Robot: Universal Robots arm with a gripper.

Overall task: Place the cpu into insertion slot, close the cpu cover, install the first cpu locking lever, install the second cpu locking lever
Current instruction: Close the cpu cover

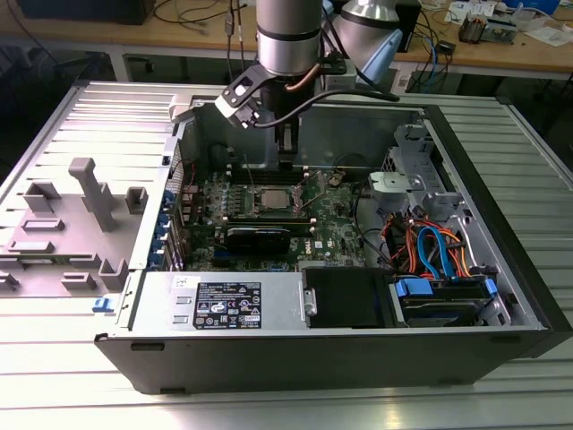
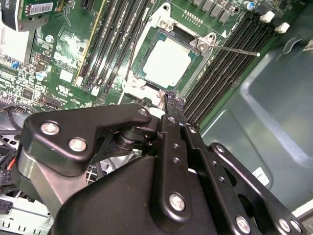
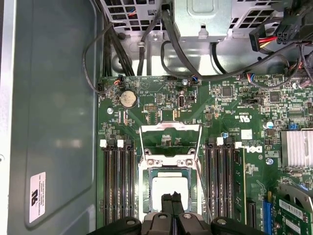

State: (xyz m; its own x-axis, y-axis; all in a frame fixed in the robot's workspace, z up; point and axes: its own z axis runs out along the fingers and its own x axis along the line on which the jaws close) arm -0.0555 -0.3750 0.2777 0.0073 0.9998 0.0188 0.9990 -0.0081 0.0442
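The cpu (image 3: 169, 186) (image 2: 168, 61) lies flat in the insertion slot (image 2: 146, 34), its silver top showing in both wrist views. The cpu cover (image 3: 170, 128), a silver frame with a large window, stands swung open at the far end of the socket. A thin locking lever (image 2: 234, 49) sticks out sideways from the socket over the memory slots. My gripper (image 3: 171, 201) (image 2: 174, 100) hangs above the socket with its black fingers pressed together and nothing between them. In the exterior view the gripper (image 1: 285, 152) hovers over the socket (image 1: 269, 199) inside the open case.
Long black memory slots (image 3: 117, 181) flank the socket on both sides. A grey case wall (image 3: 54, 122) runs close by. Cables and a drive cage (image 1: 412, 179) crowd the exterior view's right. A heatsink (image 3: 298, 149) and an expansion card (image 1: 258, 237) sit near the socket.
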